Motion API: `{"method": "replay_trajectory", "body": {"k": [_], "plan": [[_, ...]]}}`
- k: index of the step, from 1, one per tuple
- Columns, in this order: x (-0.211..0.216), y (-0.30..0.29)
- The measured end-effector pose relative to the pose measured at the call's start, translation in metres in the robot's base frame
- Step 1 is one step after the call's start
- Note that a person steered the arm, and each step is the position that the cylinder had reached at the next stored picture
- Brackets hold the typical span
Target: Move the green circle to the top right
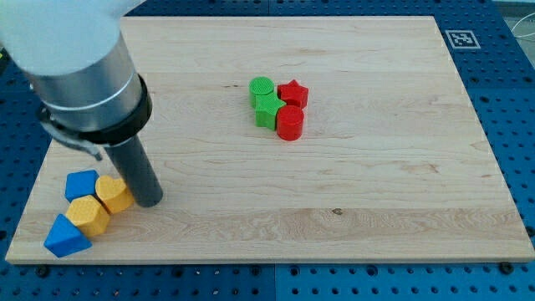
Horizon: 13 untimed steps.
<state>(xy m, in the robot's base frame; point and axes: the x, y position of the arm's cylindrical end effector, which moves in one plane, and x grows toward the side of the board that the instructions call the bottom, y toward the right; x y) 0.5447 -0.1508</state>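
Camera view: pale wooden board on a blue pegboard table; board's edges visible all round except the view's top left, where the arm's grey housing covers it. Green circle sits a little above board centre, touching the green star-like block just below it. Red star is just to the view's right of the circle, appears to touch it; red cylinder below the red star, against the green star-like block. The four make one tight cluster. Open wood to the view's right and top right of the cluster, up to the top-right corner; also wide bare wood along the view's bottom and right. Rod comes down at the view's left, my tip on the board, well apart from the green circle, just beside the upper yellow block, touching or nearly, cannot tell. No jaws on this tool, plain rod, holds nothing. Lower yellow block, looks hexagonal, the upper one heart-shaped. Blue block above-left of them, shape unclear; blue triangle near the bottom-left corner, close to the board edge. Black-and-white square marker tag at the board's top-right corner; no readable writing.
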Motion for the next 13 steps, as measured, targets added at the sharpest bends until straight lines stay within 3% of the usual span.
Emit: {"method": "replay_trajectory", "body": {"k": [2, 6, 8, 11, 13], "plan": [[-0.08, 0.029], [-0.111, 0.062], [-0.164, 0.073], [-0.137, 0.119], [-0.169, 0.149]]}}
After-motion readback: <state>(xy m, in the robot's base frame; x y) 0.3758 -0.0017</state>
